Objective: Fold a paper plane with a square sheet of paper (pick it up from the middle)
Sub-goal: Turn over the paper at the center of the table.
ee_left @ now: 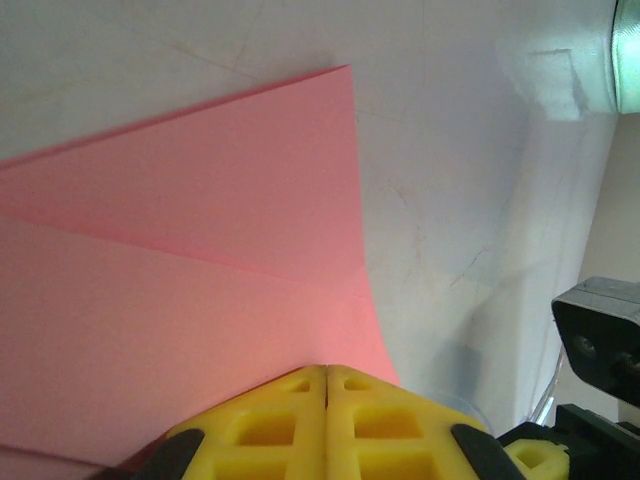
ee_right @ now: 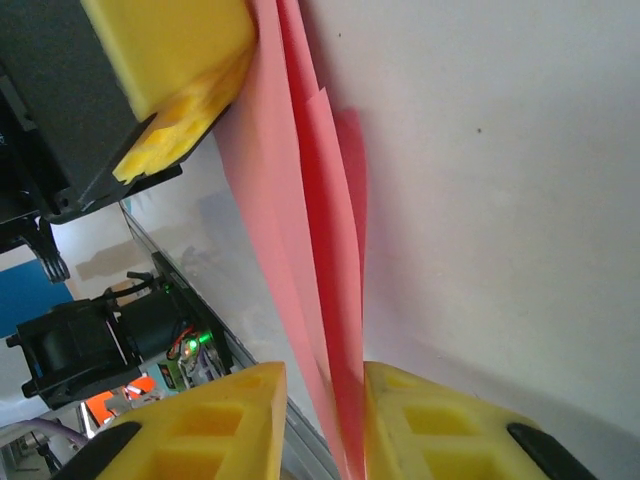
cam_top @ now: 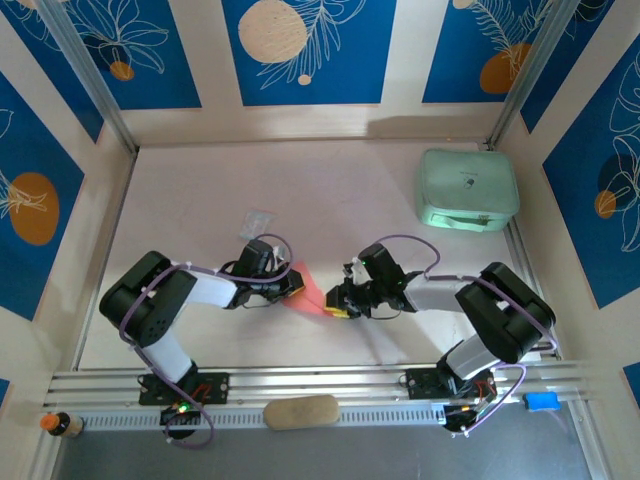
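Two arms meet over the near middle of the table (cam_top: 200, 190), with the pink paper (cam_top: 312, 290) held up off the surface between them. The left hand (ee_left: 325, 372) is clenched on one edge of the paper, its yellow fingers (ee_left: 400, 420) pressed together with no gap. From that grip the sheet spreads away as a broad pink face, crossed by a slanting crease and ending in a sharp corner. The right hand (ee_right: 322, 378) straddles the opposite edge. Its jaws stand apart on either side of the paper, whose folded layers run edge-on between them; one finger lies against the sheet and the other stands just clear of it, so this hand is not clamped. A mint-green case (cam_top: 467, 190) sits at the far right of the table, well apart from the hands. A small clear packet (cam_top: 258, 222) lies just beyond the left wrist. A tan pad (cam_top: 301, 411) rests on the front rail between the arm bases.
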{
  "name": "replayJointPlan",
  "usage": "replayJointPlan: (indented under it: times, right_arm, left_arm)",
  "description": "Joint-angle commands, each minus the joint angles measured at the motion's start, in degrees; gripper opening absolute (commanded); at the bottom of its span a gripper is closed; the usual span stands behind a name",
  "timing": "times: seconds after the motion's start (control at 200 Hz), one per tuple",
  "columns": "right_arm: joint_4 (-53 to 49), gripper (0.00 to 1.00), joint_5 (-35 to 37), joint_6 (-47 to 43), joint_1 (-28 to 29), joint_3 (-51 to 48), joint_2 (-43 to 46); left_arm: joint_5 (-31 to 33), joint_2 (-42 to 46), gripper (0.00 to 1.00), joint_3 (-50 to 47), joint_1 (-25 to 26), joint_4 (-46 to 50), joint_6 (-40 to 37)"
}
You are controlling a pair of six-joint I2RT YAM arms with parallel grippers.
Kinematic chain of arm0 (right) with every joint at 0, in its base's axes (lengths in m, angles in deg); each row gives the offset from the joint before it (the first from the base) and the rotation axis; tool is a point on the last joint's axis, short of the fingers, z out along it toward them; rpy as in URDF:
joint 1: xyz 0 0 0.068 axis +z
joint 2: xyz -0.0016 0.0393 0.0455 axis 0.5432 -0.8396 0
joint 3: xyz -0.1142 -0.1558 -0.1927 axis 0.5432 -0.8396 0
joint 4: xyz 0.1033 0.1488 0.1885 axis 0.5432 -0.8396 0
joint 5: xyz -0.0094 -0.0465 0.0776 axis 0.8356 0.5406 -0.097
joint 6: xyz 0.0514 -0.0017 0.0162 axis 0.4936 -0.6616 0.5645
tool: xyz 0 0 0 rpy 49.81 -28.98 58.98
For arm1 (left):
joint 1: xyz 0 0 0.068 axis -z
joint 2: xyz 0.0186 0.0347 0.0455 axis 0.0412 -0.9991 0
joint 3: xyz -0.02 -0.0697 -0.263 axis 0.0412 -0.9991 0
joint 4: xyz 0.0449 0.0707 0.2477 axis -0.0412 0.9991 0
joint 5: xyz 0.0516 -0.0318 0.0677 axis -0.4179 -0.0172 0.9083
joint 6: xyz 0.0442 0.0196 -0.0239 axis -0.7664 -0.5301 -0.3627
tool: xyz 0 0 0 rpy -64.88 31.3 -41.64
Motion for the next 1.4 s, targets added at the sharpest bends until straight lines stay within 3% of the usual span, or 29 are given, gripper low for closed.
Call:
replayJointPlan:
  times: [0.0,0.15,0.325,0.64,0.96,1.395]
  right_arm:
    - [1.6,0.18,-2.2,-0.5,-0.3,-0.6,-0.7]
    - [1.2,0.08,-2.3,-1.3,-0.4,-0.5,-0.2]
    - [-5.1,0.05,1.0,-5.0,-0.7,0.5,3.7]
    - [-22.9,0.04,14.4,-14.6,-0.8,3.4,15.6]
    - [-38.7,0.04,23.3,-6.4,1.0,10.9,20.5]
    - [-44.8,0.04,26.8,-3.3,4.0,12.9,24.4]
  left_arm:
    - [0.6,1.3,0.07,-1.2,0.1,0.9,0.6]
    - [0.8,3.1,0.1,-1.5,0.1,1.1,0.4]
    - [1.7,7.9,0.19,-1.2,0.2,2.4,-1.5]
    - [10.0,22.6,0.25,1.3,0.3,19.0,-11.1]
    - [12.0,30.4,0.25,-0.4,0.4,21.4,-12.6]
    - [13.1,32.5,0.25,1.5,0.3,28.2,-14.9]
